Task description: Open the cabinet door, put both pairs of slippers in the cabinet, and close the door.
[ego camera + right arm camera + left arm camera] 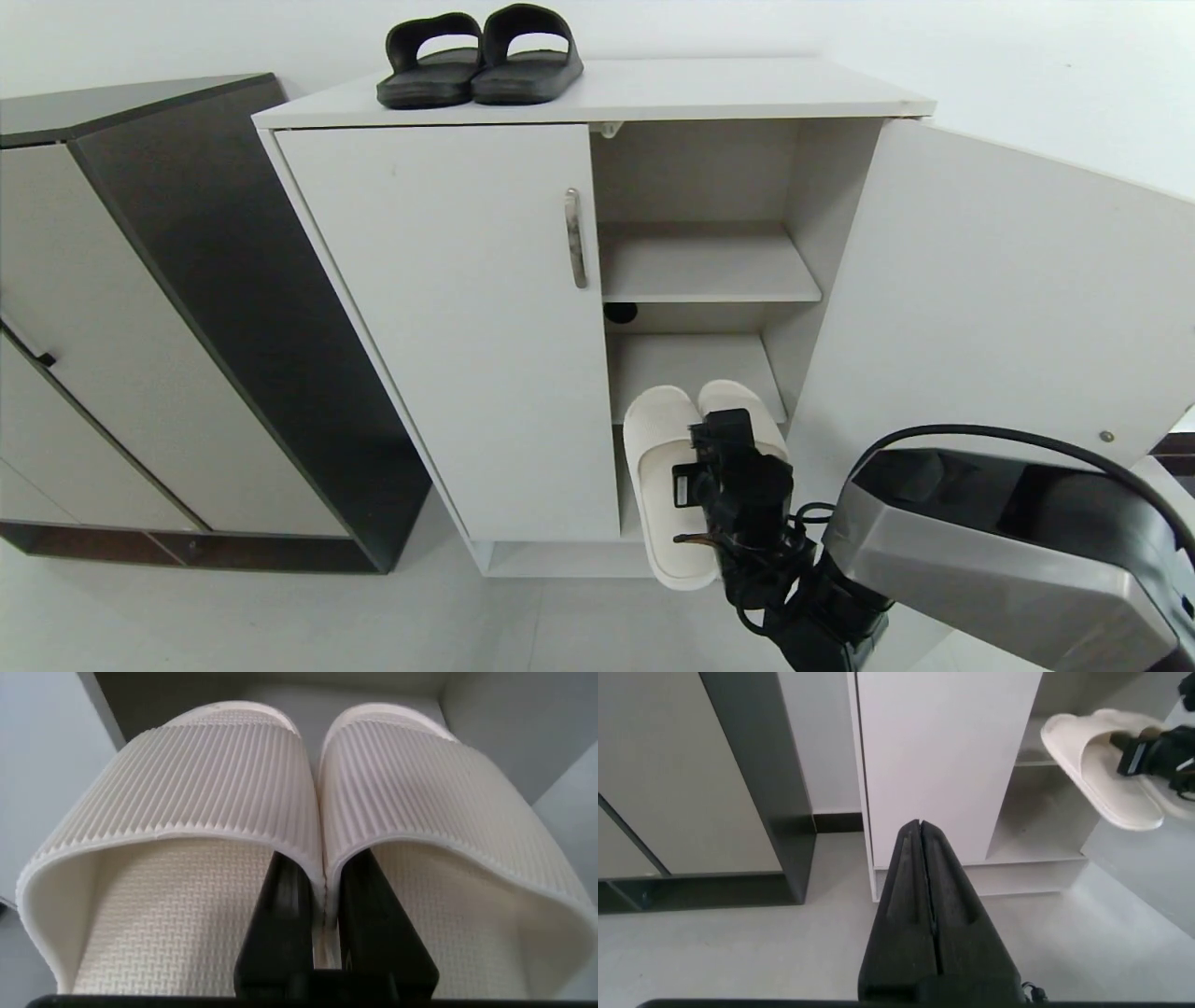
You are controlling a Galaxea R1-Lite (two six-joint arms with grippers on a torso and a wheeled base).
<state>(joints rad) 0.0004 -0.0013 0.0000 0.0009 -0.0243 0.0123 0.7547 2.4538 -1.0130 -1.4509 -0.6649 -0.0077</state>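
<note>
The white cabinet (pixel 653 89) stands with its right door (pixel 990 299) swung wide and its left door (pixel 448 327) shut, so only the right half of the shelves is reachable. The right gripper (pixel 724 439) holds the white slippers (pixel 658 485) just in front of that opening, low down, toes pointing in towards the lower shelf (pixel 691 364). I'd say they are lined up that way so the pair can slide straight in. The black slippers (pixel 481 61) sit side by side on the far left of the cabinet top, not yet put away.

From the head view the arm covers the grip itself. The right wrist view shows it plainly: one finger (pixel 280 924) sits inside each slipper under its strap, and the two pinch the touching inner walls together. That, I judge, is how one hand carries both at once.

The left wrist view gives the side angle. The white pair hangs tilted in the air, clear of the floor and near the cabinet's bottom board. The same view shows the left gripper (pixel 920 835) with its fingers pressed together on nothing, low over the floor facing the shut door, out of the other arm's way.
</note>
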